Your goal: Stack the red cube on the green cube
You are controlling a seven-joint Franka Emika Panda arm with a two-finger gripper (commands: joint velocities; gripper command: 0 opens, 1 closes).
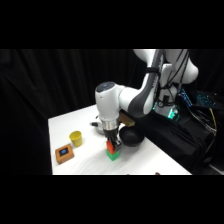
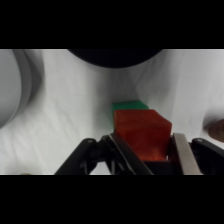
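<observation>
One relation governs my next move: how the red cube (image 2: 142,134) sits over the green cube (image 2: 129,105). From the wrist view I find the gripper (image 2: 145,150) clamped on the red cube, one finger pressed to each side face. The green cube shows only as a strip past the red cube's far upper-left edge, so the two are not fully squared; the red one appears offset toward the camera and slightly to one side. From the side view the red cube (image 1: 110,146) stands directly above the green cube (image 1: 113,155) on the desk (image 1: 90,162), and the gripper (image 1: 111,145) comes straight down on it. I cannot tell whether the two cubes touch or a thin gap remains.

My judgement: the placement is nearly complete, and release should wait until contact is confirmed. A dark bowl (image 1: 131,136) lies just beside the stack, the yellow cup (image 1: 76,138) and brown block (image 1: 64,153) well apart.
</observation>
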